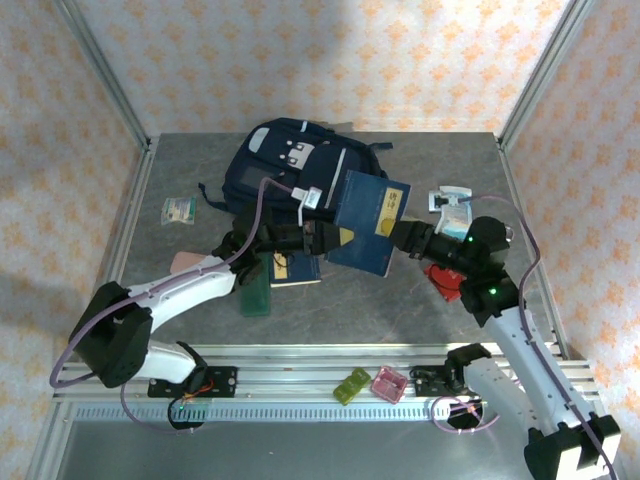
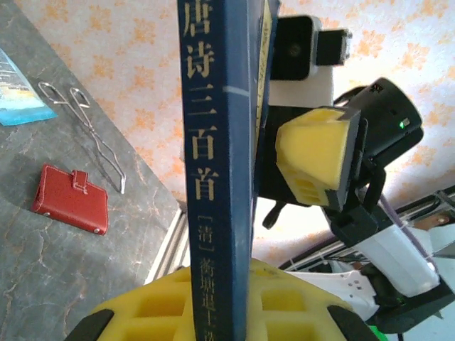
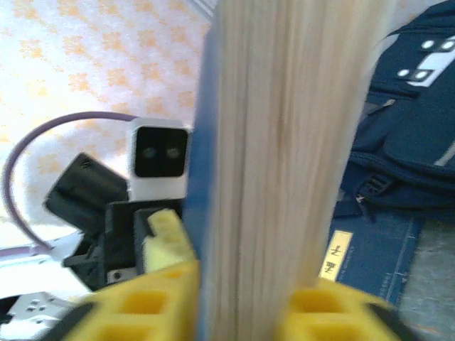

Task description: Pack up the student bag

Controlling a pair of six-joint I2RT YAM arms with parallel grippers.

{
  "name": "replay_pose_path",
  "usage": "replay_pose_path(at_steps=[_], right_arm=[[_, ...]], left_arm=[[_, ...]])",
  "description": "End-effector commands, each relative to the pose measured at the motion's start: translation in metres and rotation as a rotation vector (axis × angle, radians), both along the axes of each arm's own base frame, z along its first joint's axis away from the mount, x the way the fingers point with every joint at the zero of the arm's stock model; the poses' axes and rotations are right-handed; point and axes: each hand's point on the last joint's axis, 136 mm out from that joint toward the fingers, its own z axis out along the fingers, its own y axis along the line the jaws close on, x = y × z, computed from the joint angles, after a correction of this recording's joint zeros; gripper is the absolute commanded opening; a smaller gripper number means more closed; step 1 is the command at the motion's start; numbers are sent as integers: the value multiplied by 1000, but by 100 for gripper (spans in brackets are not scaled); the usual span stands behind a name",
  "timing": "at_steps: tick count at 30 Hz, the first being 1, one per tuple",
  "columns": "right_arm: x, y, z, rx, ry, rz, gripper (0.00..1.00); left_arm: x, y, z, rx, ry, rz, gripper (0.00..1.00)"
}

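blue book (image 1: 365, 222): raised over table centre. right gripper (image 1: 403, 238) fingers clamped on its page edge. left gripper (image 1: 318, 238) fingers flank its spine, grip cannot be told. student bag (image 1: 290, 165): lying at table's far edge, middle.

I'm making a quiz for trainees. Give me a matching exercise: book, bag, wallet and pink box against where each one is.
Things:
1 book
2 bag
3 wallet
4 pink box

Places:
A on the front rail
B on the table, beside the tongs
C clamped by left gripper and right gripper
D at the back of the table

Pairs: 1-C; 2-D; 3-B; 4-A
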Motion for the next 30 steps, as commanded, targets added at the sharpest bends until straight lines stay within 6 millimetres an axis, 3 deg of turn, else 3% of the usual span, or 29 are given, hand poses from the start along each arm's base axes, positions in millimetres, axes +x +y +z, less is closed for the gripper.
replay_pose_path(at_steps=[1,6,12,16,18,22,30], right_arm=[[-12,2,16,11,-70,41,0],[8,-14,5,-40,-32,-105,0],[36,-56,3,-90,-6,-413,0],[49,-102,-12,-184,70,-685,0],[51,-115,-21,-222,99,-759,0],[49,-124,-28,-246,112,-803,0],[44,-127,-30,-249,104,-815,0]], left_arm=[[11,1,12,-45,-28,6,37],[54,8,-28,169,-3,176,50],[127,44,-95,639,-1,495,55],[166,56,-115,817,-4,626,57],[183,58,-120,926,-33,689,57],[212,52,-137,1087,-69,729,60],[259,36,-155,1252,-161,790,63]])
